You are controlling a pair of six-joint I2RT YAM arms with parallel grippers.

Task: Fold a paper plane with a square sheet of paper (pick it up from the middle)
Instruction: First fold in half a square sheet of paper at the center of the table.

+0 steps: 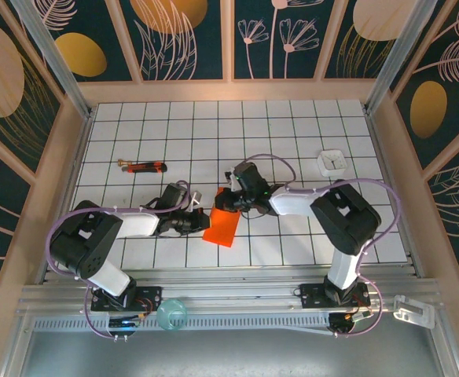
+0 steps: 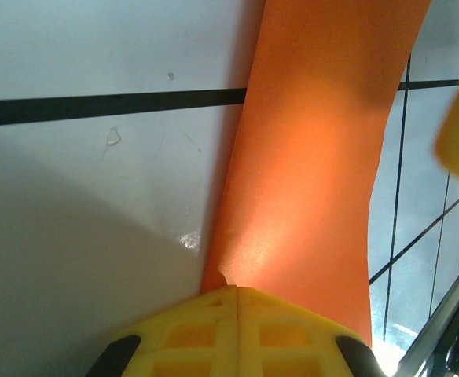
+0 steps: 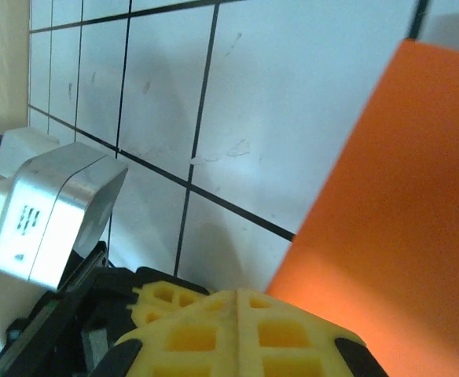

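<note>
The paper [image 1: 222, 226] is orange; it lies folded on the white table [image 1: 292, 126], near the front, between the two arms; the left gripper [image 1: 202, 221] is at its left edge; its jaws are shut tight and the paper [image 2: 316, 157] comes out from the yellow tips [image 2: 237, 302]; the right gripper [image 1: 228, 200] is at the far edge; its jaws [image 3: 237, 302] are shut too, touching the paper [image 3: 402, 236]; I cannot tell if they pinch it; a stick [image 1: 143, 166] lies far left.
</note>
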